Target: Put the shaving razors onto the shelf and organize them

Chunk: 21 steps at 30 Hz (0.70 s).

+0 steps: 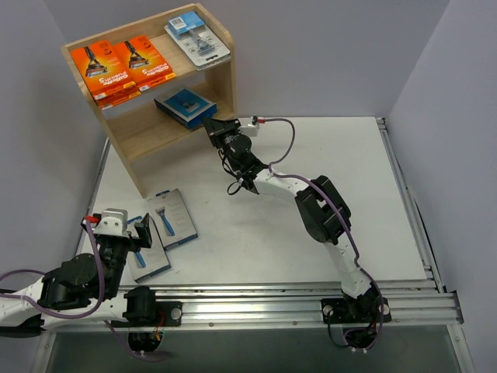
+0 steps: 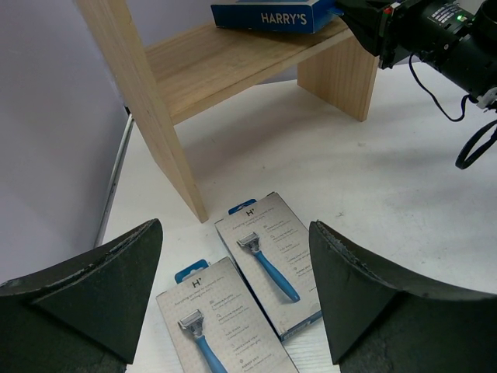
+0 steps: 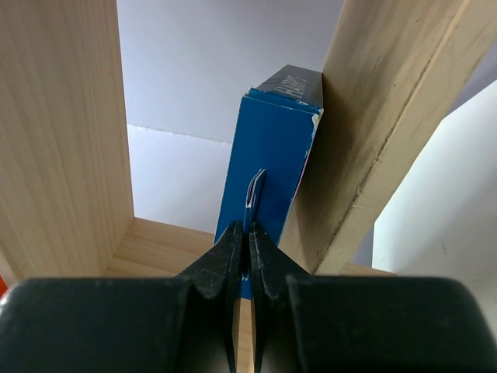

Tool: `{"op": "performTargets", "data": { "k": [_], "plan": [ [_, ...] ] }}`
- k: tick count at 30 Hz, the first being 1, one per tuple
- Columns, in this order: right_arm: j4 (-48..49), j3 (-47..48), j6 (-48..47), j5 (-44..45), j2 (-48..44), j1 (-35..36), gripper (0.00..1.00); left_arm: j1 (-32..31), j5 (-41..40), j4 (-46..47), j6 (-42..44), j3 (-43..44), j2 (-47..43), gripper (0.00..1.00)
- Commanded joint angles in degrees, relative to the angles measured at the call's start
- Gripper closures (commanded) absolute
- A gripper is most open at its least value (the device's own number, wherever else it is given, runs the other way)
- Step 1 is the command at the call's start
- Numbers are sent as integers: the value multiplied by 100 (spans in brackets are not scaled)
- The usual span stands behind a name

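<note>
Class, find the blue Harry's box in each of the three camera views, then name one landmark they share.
Top external: blue Harry's box lies at the right end of the shelf, on its lower tier.
Left wrist: the box is at the top edge, centre-right, on that tier.
Right wrist: the box is in the centre, seen end-on.
Shared landmark: the wooden shelf.

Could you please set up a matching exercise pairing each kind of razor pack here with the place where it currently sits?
Things:
1 orange boxes
2 clear blister pack
3 blue box
4 grey boxes

Places:
A on the table
B shelf, lower tier
C shelf, top tier, left end
D shelf, top tier, right end

Pairs: 1-C, 2-D, 3-B, 4-A
</note>
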Motion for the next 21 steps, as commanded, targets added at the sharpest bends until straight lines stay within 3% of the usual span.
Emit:
{"op": "performTargets", "data": {
  "k": [1,14,21],
  "plan": [
    [657,-49,-277,698,-36,54,100,20,51,7,-33,127,-87,15],
    [544,3,-567,1429,-18,142,100,20,68,-11,-33,127,-87,14],
    [395,100,-646,1578,34,133,100,20,59,-11,-42,127,-79,9]
  ]
}}
